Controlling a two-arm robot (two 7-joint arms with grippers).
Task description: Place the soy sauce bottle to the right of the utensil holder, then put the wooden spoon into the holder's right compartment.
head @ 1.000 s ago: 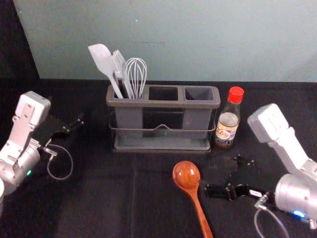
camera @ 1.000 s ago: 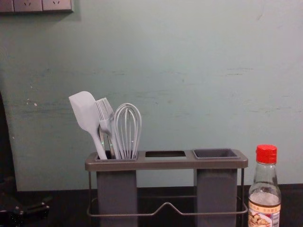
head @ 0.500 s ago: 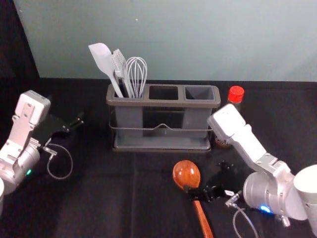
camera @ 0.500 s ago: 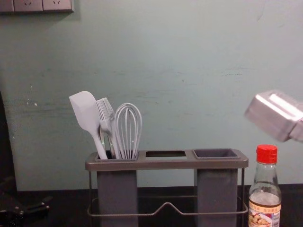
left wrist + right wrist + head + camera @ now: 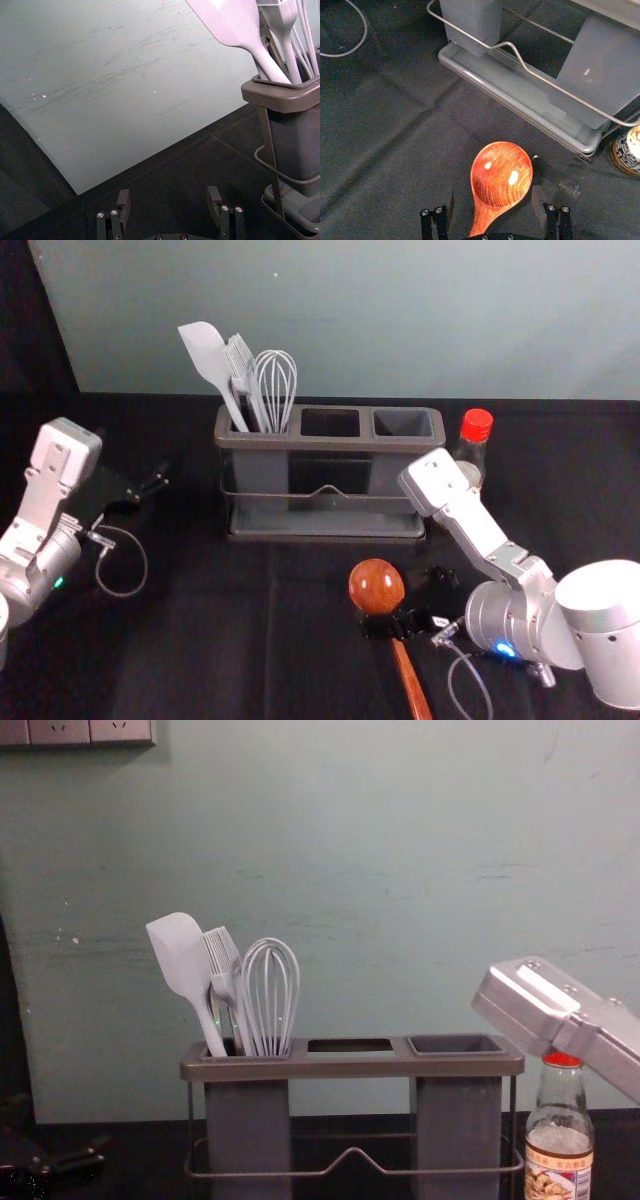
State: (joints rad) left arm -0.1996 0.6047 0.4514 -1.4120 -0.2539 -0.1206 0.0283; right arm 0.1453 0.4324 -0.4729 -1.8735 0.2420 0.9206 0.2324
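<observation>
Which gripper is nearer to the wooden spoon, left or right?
Right. The right gripper is open at the spoon, over where bowl meets handle; the left gripper is open, away to the left of the utensil holder.

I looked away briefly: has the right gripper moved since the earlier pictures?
Yes: in the head view, the right gripper has moved left relative to the utensil holder, reaching the spoon.

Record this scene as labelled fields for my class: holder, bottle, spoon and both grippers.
Utensil holder: left compartment holds spatula, brush and whisk; right compartment empty
Soy sauce bottle: upright, right of the holder
Wooden spoon: lying in front of the holder, bowl toward it
Right gripper: open, fingers either side of the spoon
Left gripper: open, left of the holder
</observation>
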